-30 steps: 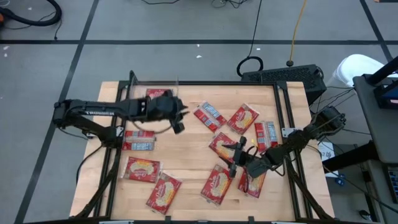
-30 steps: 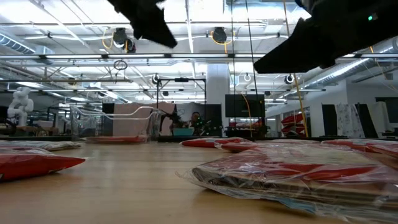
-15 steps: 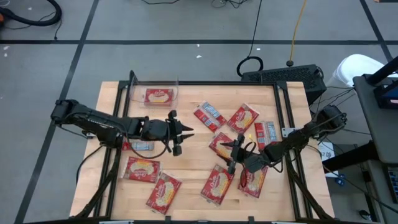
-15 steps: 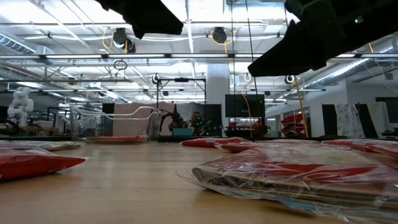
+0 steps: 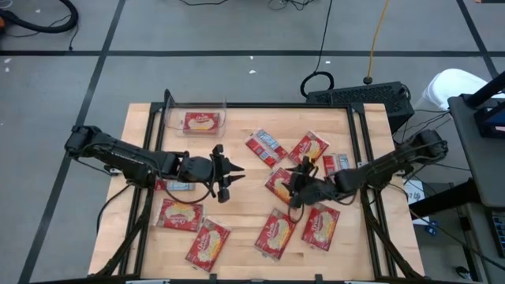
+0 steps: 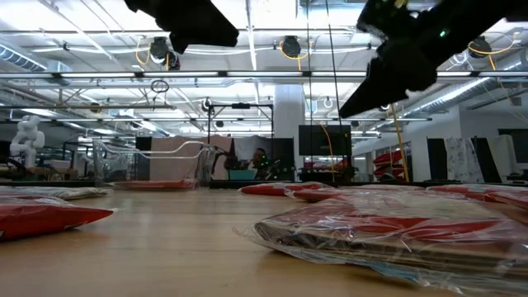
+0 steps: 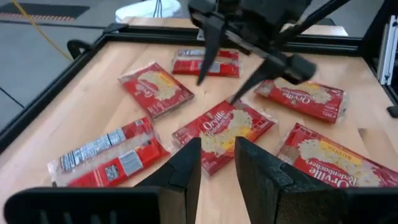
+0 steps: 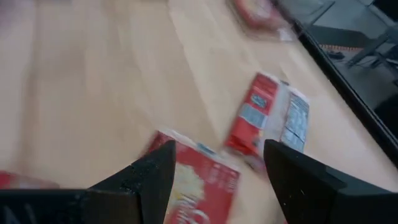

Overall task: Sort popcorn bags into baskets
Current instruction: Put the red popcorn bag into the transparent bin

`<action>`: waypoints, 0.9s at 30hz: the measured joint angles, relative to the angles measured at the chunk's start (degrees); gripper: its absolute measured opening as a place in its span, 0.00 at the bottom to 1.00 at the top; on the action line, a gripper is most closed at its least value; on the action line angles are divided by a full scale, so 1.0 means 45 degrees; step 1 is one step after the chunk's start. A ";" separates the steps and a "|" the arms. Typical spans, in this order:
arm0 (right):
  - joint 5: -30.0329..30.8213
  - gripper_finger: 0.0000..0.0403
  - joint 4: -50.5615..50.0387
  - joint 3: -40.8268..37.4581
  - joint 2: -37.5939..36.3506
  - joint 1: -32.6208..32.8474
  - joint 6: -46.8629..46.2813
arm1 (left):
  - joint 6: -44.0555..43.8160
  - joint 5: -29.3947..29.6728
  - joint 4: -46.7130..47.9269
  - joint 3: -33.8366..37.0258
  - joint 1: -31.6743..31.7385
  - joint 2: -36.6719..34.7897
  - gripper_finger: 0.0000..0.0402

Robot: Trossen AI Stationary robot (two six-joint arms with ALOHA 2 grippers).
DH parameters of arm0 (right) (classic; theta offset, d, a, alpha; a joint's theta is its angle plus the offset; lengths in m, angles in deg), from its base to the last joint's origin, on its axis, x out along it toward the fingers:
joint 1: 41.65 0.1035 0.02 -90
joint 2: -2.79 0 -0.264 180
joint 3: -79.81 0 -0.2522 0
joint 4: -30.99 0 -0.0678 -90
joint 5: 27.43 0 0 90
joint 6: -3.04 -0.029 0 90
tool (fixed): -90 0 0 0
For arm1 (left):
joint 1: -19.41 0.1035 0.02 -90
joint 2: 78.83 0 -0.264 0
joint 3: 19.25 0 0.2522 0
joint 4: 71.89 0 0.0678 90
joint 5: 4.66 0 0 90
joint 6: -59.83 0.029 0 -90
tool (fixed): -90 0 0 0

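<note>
Several red popcorn bags lie flat on the wooden table, among them one in the middle, one and one farther back, and one showing its grey-blue side. One bag lies in the clear bin at the far left. My left gripper is open and empty above bare table, left of the middle; its fingers also show in the left wrist view. My right gripper is open and empty above the right end of the middle bag, well off the table.
More bags lie near the front edge, and one lies partly under my left arm. A black frame rail runs along the table's right side. Bare wood shows between the two grippers.
My left gripper has moved from beside the bin toward the table's near edge and a little to the right, then held still. My right gripper has swung from the front bags toward the far edge, ending over the middle bag. No bag has moved.
</note>
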 joint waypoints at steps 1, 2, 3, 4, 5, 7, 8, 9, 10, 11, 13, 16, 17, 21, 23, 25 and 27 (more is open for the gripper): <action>-0.0257 0.59 0.0017 0.0000 0.0079 -0.0287 0.0424 | 0.0023 0.0031 -0.0027 0.0000 -0.0062 0.0125 0.26; -0.0503 0.59 0.0038 0.0013 0.0146 -0.0615 0.0779 | 0.0099 0.0051 -0.0023 0.0000 -0.0115 0.0232 0.26; -0.0741 0.59 0.0000 0.0015 0.0199 -0.0975 0.1020 | 0.0234 0.0044 0.0055 0.0012 -0.0183 0.0332 0.26; -0.1178 0.59 -0.0052 0.0015 0.0270 -0.1405 0.1313 | 0.0351 0.0047 0.0051 0.0024 -0.0250 0.0426 0.26; -0.1695 0.59 0.0005 0.0015 0.0350 -0.1842 0.1675 | 0.0420 0.0044 -0.0034 0.0024 -0.0299 0.0514 0.26; -0.2522 0.59 0.0031 0.0015 0.0524 -0.2652 0.2504 | 0.0497 0.0010 -0.0041 0.0015 -0.0333 0.0675 0.26; -0.2903 0.59 0.0095 0.0015 0.0634 -0.3013 0.3000 | 0.0515 0.0015 0.0010 0.0015 -0.0320 0.0790 0.26; -0.3382 0.59 0.0175 0.0015 0.0730 -0.3363 0.3500 | 0.0511 0.0019 0.0003 0.0015 -0.0312 0.0900 0.26; -0.3647 0.59 0.0218 0.0015 0.0844 -0.3704 0.3958 | 0.0522 0.0033 0.0015 0.0015 -0.0297 0.0978 0.26; -0.3930 0.59 0.0309 0.0015 0.0979 -0.4016 0.4443 | 0.0551 0.0046 0.0004 0.0015 -0.0280 0.1024 0.26; -0.4516 0.59 0.0485 0.0015 0.1259 -0.4604 0.5375 | 0.0680 0.0046 -0.0018 0.0015 -0.0221 0.1073 0.26; -0.5543 0.59 0.1016 0.0015 0.1811 -0.5401 0.6621 | 0.0734 0.0049 0.0020 0.0015 -0.0112 0.1141 0.26; -0.5754 0.59 0.1252 0.0015 0.2038 -0.5595 0.6975 | 0.0734 0.0048 -0.0020 0.0015 -0.0078 0.1141 0.26; -0.5925 0.59 0.2052 0.0015 0.2905 -0.6080 0.8416 | 0.0734 0.0049 -0.0167 0.0015 0.0099 0.1131 0.26; -0.5925 0.59 0.2337 0.0015 0.3390 -0.6269 0.9243 | 0.0739 0.0049 -0.0266 0.0015 0.0143 0.1131 0.26; -0.5955 0.59 0.2780 0.0015 0.3860 -0.6459 0.9726 | 0.0771 0.0054 -0.0301 0.0015 0.0179 0.1131 0.26; -0.5918 0.59 0.3325 0.0029 0.4233 -0.6585 1.0029 | 0.0835 0.0054 -0.0317 0.0015 0.0227 0.1131 0.26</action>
